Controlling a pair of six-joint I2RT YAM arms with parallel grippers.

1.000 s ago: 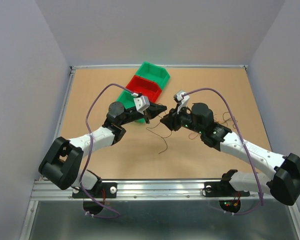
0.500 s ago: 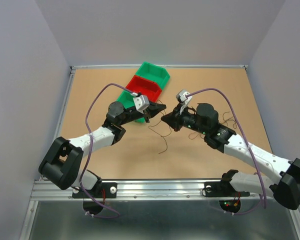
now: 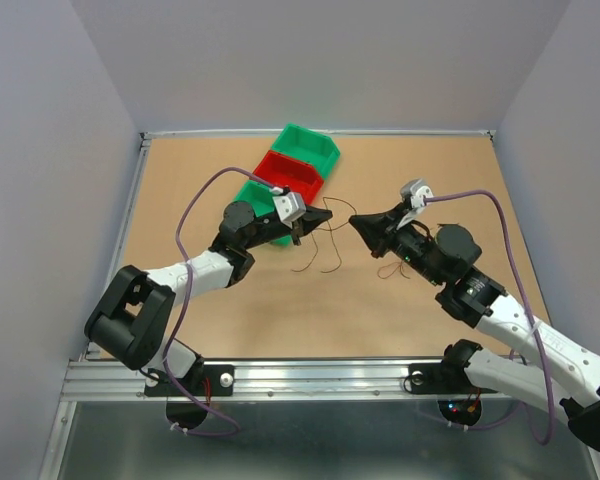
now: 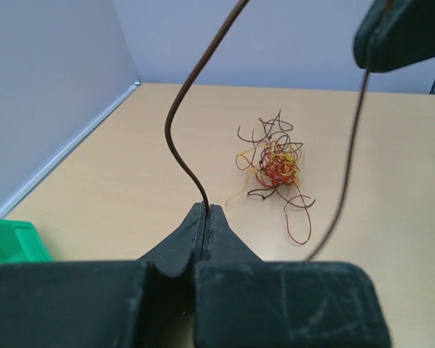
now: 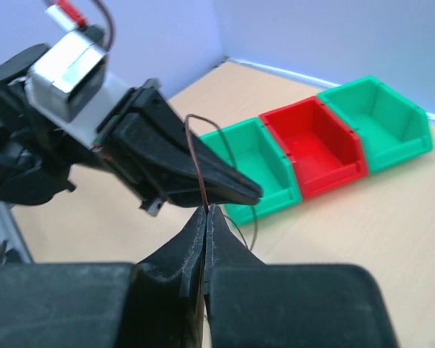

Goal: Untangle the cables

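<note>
A dark brown cable (image 3: 332, 240) hangs in loops between my two grippers above the table. My left gripper (image 3: 327, 213) is shut on one part of it; in the left wrist view the cable (image 4: 175, 109) rises out of the shut gripper (image 4: 206, 209). My right gripper (image 3: 355, 220) is shut on another part, and the cable (image 5: 196, 159) shows rising from its tips (image 5: 207, 210). The two grippers stand tip to tip, a small gap apart. A small orange, red and dark tangle (image 4: 272, 159) lies on the table beyond; from above only a reddish strand (image 3: 388, 268) shows beside the right arm.
Three small bins stand in a diagonal row at the back: green (image 3: 310, 147), red (image 3: 288, 172) and green (image 3: 250, 195), also in the right wrist view (image 5: 315, 145). Thick purple cables (image 3: 205, 195) arc over both arms. Walls enclose the table (image 3: 180, 180) on three sides.
My right arm has swung right and back, its gripper pulling away from the left one with the dark cable. The cable's hanging loops have risen. The left gripper has hardly moved.
</note>
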